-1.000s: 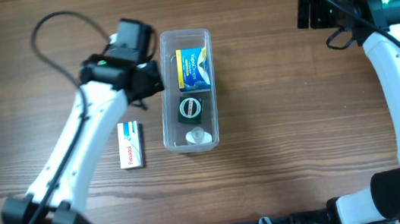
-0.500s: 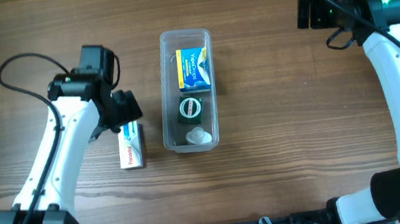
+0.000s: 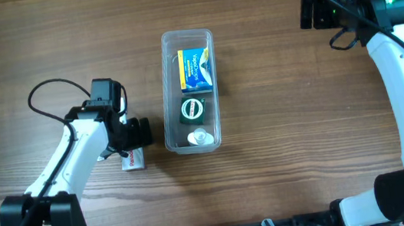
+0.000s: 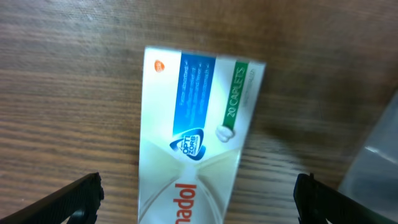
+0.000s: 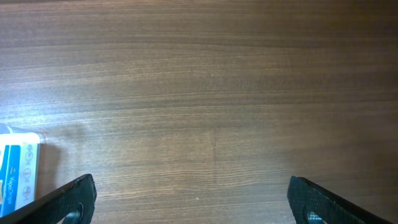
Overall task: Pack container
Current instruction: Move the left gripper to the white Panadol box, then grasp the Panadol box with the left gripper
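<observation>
The container [image 3: 170, 94], a long clear tub, lies in the middle of the table. It holds a blue box [image 3: 196, 69], a dark green square box and a small clear-white piece [image 3: 200, 137]. Left of it lies a white Panadol box [image 3: 133, 162], mostly hidden under my left gripper [image 3: 134, 134]. In the left wrist view the Panadol box [image 4: 196, 137] lies on the wood between my wide-open left gripper [image 4: 198, 202] fingers, touching neither. My right gripper [image 3: 317, 9] hangs at the far right, and in its wrist view the right gripper [image 5: 199, 202] is open and empty over bare wood.
The tub's clear wall [image 4: 379, 155] shows at the right edge of the left wrist view. A corner of the blue box [image 5: 15, 177] in the tub appears at the lower left of the right wrist view. A black cable [image 3: 48, 89] loops above the left arm.
My left gripper has opened and swung away from the tub's upper left side, down to just above the Panadol box. The right arm has not moved.
</observation>
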Available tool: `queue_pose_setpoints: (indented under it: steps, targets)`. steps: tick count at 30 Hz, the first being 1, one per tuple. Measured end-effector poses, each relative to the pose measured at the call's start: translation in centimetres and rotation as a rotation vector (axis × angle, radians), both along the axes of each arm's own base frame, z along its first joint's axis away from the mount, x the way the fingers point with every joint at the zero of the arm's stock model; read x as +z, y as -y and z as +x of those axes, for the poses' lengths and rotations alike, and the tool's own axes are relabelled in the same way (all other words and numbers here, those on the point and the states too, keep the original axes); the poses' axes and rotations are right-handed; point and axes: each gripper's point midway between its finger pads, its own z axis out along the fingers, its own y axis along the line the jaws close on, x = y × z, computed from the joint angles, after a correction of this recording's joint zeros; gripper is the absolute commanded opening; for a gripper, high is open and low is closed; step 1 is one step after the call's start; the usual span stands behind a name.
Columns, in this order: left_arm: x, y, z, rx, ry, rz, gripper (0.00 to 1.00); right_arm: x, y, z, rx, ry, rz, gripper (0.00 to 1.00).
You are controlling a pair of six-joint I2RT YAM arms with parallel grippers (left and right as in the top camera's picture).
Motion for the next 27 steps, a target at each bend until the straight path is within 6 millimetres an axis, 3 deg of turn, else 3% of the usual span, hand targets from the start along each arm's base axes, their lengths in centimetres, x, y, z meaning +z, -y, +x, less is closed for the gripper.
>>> queue_pose_setpoints:
  steps: [5, 27]
  targets:
    - [-1.0, 0.0, -0.1, -0.022, 0.018, 0.001, 0.91, 0.0, 0.0, 0.0, 0.0, 0.0, 0.0, 1.0]
    - [-0.9, 0.2, 1.5, -0.029, 0.083, -0.005, 0.84, 0.0, 0.0, 0.0, 0.0, 0.0, 0.0, 1.0]
